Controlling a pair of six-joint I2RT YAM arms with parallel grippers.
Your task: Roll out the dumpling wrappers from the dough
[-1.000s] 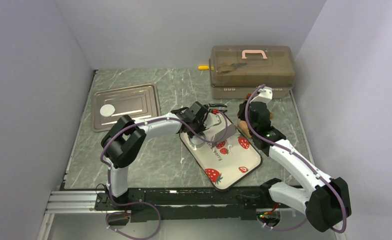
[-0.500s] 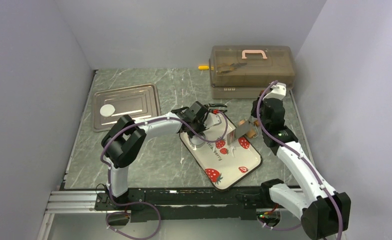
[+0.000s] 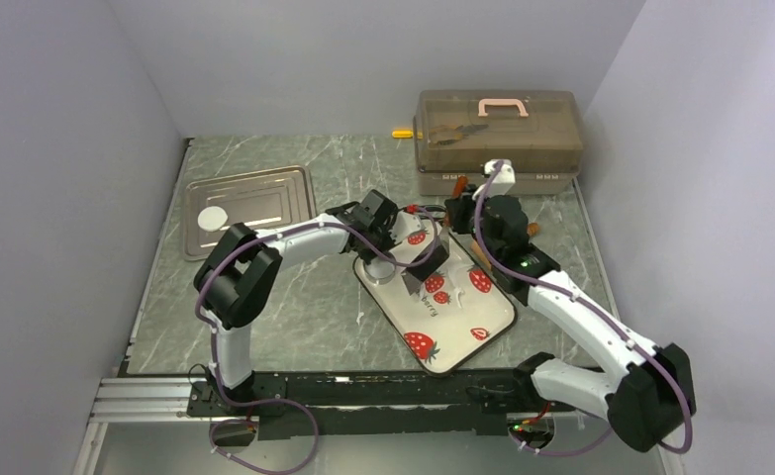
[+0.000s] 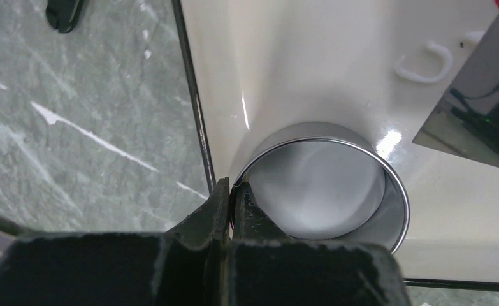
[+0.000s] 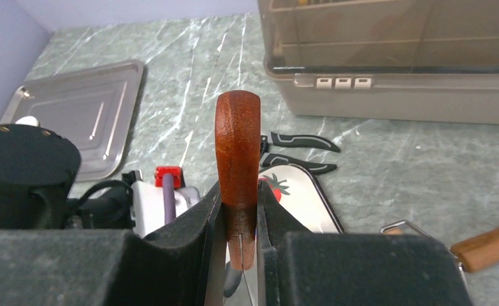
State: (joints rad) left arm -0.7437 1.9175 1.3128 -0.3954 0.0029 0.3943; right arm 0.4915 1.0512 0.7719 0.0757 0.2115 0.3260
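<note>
Dumpling wrapper, one thin, matte white disc, lies flat on the ribbed steel tray at the far left of the veined green marble table, well apart from both arms. I note the left gripper pinched tight on the thin wall of a polished steel ring, which stands on the glossy white strawberry plate; whether the pale surface inside it is dough, I cannot tell. The right gripper is clamped narrowly on a smooth red-brown wooden handle, rounded at its tip, its flat mirror-like blade over the plate.
</note>
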